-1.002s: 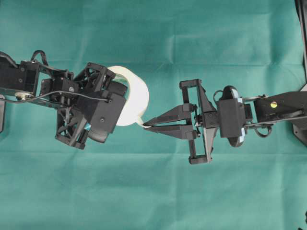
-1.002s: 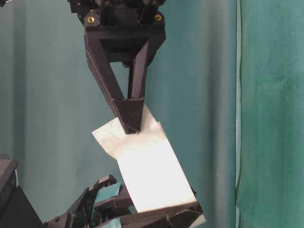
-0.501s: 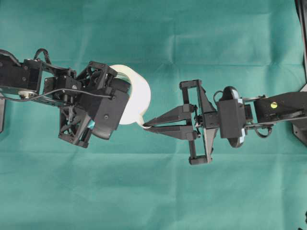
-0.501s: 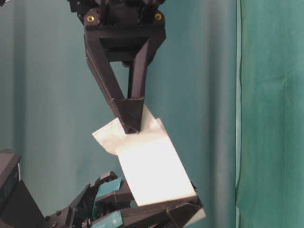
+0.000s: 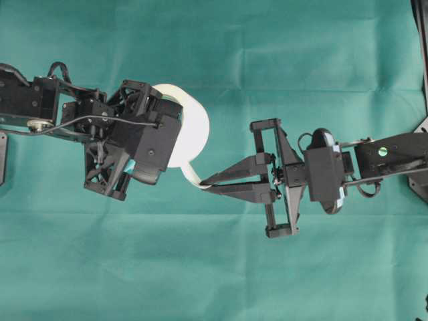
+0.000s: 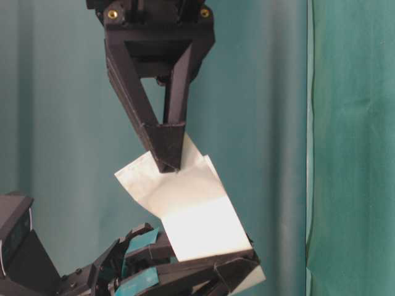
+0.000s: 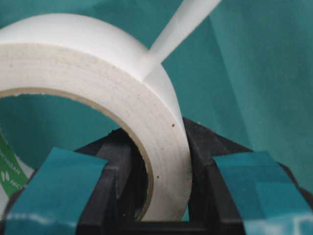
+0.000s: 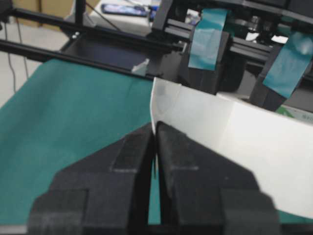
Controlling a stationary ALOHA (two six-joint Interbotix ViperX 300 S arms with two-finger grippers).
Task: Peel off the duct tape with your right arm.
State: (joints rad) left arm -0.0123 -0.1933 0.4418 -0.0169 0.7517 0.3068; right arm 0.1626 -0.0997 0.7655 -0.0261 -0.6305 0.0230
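The right gripper (image 5: 204,182) is clamped tight on the loose end of the duct tape (image 5: 190,130). Its two plain black fingers (image 8: 122,171) meet with no gap between them at the tips, and the thin white strip runs edge-on down the seam where they press together. In the table-level view the same gripper (image 6: 168,166) points down, its tips pinching the top of a broad sheet of tape (image 6: 185,209) that hangs away below and to the right of them. A folded corner of the tab sticks out to the left of the tips.

From those tips the peeled strip (image 5: 190,175) curves in a short arc back to the roll, which sits just beyond the fingertips, between the two grippers. The strip leaves the roll's outer face as a flat band (image 7: 181,22) rising toward the upper right in the left wrist view.

The left gripper (image 5: 144,144) grasps the roll itself. Its fingers, each with a teal patch (image 7: 51,188), straddle the roll's wall (image 7: 161,161): one finger is inside the core opening, the other against the outer face, so the jaws stand only as far apart as the thickness of the wound tape. The roll is held on edge above the green cloth (image 5: 267,60), and a scrap of green-printed core label (image 7: 10,164) shows to the left of the inner finger.

The right arm (image 5: 374,160) stretches in from the far side, well apart from the left one, with only the tape joining them.
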